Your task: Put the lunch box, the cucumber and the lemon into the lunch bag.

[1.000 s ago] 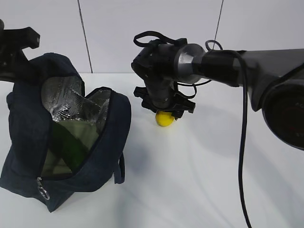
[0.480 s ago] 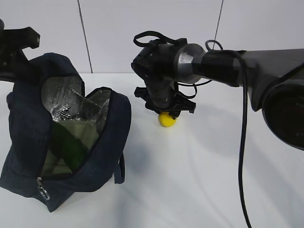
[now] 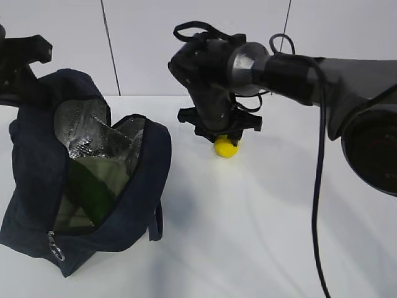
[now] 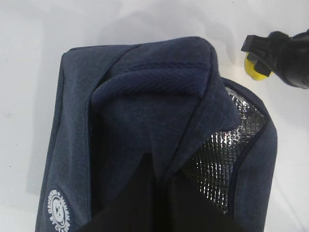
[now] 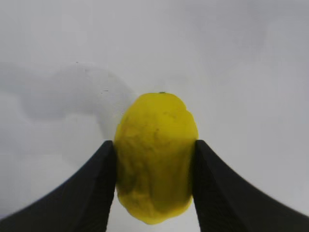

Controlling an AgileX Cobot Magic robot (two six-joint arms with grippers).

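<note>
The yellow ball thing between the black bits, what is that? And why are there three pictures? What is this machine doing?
That is a lemon. The machine is a robot with two arms. One picture looks from the front; the other two come from little cameras on each wrist. The right gripper pinches the lemon between its two black fingers, just over the white table. The left gripper sits at the open blue lunch bag, apparently holding it. Inside you can see the green cucumber lying on the lunch box.
</note>
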